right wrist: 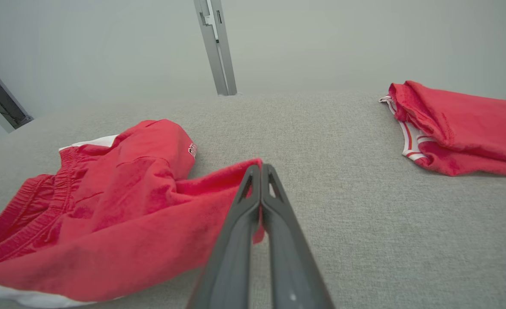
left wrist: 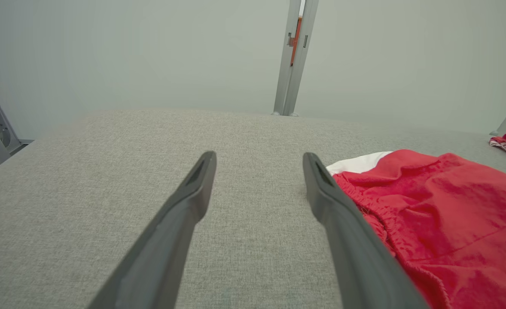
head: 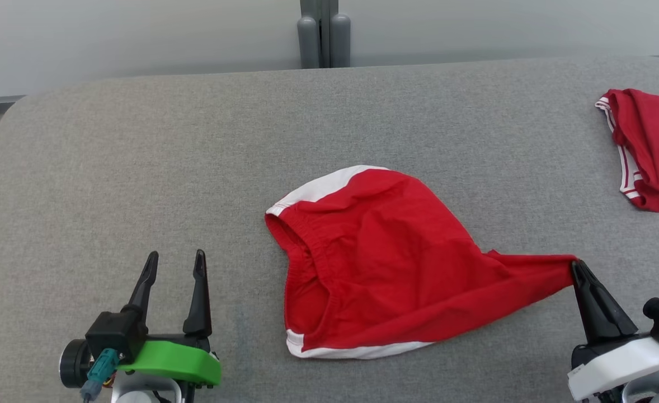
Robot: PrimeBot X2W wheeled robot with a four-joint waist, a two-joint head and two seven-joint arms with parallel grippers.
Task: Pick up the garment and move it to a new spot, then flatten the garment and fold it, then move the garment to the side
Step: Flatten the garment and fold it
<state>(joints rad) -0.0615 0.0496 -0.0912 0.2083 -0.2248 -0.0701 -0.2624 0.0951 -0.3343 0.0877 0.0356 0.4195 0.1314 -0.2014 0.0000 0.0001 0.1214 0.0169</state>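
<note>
The garment is a pair of red shorts with white side panels, lying crumpled in the middle of the grey cloth table. One corner of it is drawn out to the right into a point. My right gripper is shut on that corner, and the right wrist view has the red cloth pinched between the closed fingertips. My left gripper stands open to the left of the waistband, apart from it. Past its spread fingers the red cloth lies to the right.
A second red garment with white stripes lies folded at the table's right edge. A grey post rises behind the table's far edge. Bare grey table surface spreads to the left and back.
</note>
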